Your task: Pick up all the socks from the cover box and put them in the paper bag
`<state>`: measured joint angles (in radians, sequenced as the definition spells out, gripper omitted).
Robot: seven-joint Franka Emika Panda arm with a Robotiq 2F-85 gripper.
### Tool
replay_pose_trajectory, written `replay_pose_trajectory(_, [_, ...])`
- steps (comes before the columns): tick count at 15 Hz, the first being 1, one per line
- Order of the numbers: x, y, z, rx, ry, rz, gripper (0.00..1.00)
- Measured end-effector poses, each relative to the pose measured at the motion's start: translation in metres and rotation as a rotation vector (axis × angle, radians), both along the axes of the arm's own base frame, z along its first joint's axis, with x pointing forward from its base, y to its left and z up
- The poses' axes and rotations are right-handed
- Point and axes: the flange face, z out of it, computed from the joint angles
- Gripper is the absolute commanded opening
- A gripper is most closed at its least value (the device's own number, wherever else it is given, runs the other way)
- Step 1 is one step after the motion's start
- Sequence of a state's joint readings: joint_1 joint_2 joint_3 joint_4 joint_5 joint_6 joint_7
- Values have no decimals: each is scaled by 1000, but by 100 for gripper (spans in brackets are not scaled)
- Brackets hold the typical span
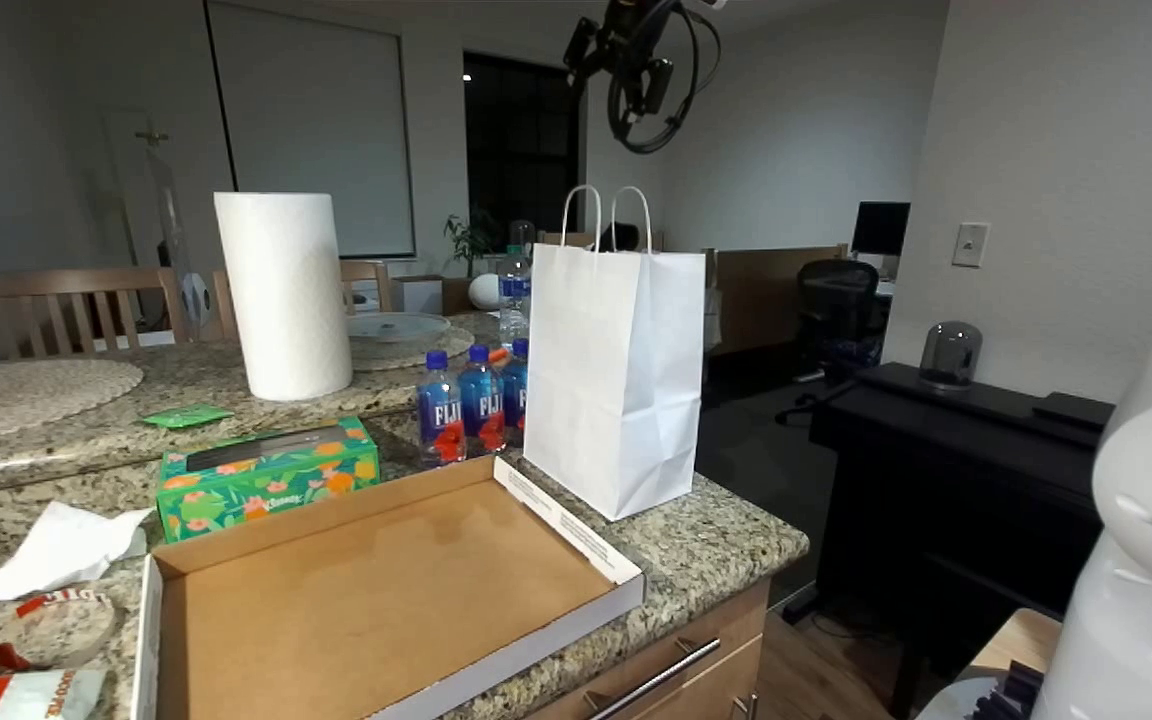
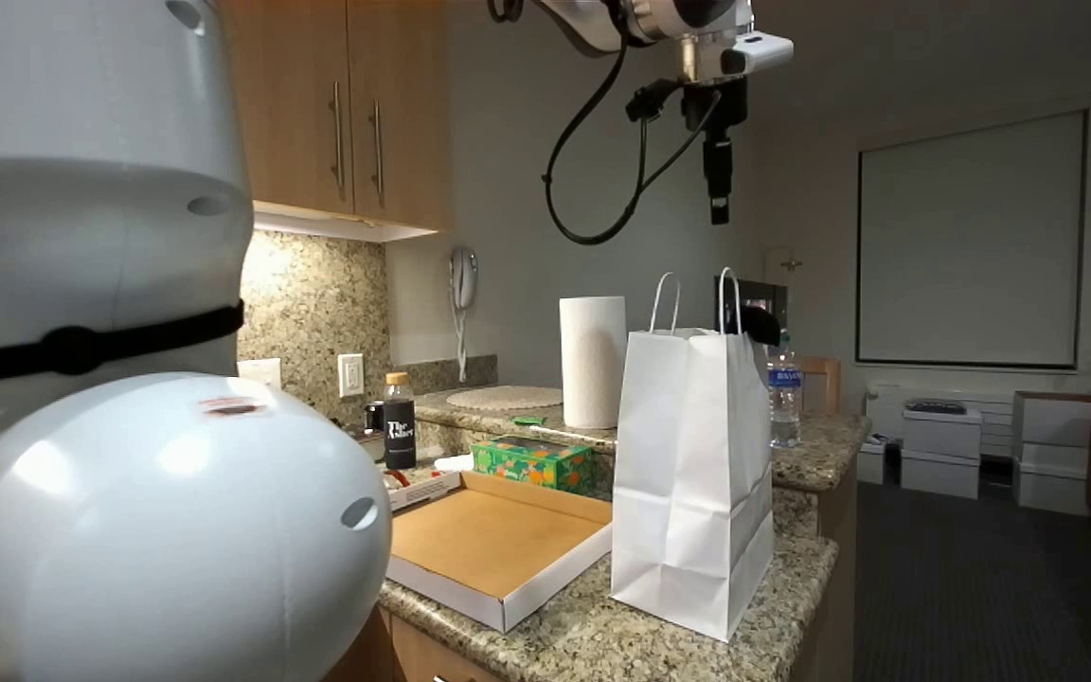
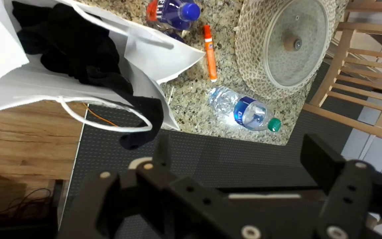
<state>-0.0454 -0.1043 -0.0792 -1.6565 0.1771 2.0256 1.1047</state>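
Note:
The white paper bag [image 1: 576, 380] stands upright on the counter, its loop handles raised, in both exterior views. Looking into its mouth, the wrist view shows a heap of black socks [image 3: 75, 43]. One sock end [image 3: 153, 113] drapes over the bag's rim by a handle and dangles outside; the dark sock [image 2: 752, 320] also shows at the bag's top in an exterior view. The cover box [image 1: 376, 590] lies beside the bag with its brown floor bare. Above the bag hangs my gripper [image 2: 719, 204]. In the wrist view the gripper [image 3: 235, 142] is wide open, nothing between its fingers.
Blue-capped bottles [image 1: 481, 395] and a green tissue box [image 1: 271, 480] stand behind the cover box. A paper towel roll [image 1: 286, 300] is on the raised ledge. Near the bag are a green-capped bottle [image 3: 250, 114] and an orange marker [image 3: 210, 54].

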Motion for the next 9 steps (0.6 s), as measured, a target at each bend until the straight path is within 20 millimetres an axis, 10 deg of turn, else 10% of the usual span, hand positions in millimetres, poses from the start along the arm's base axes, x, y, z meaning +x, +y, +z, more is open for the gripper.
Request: replay_pose_trajectory(9, [8, -58, -38, -133, -17, 157, 100])
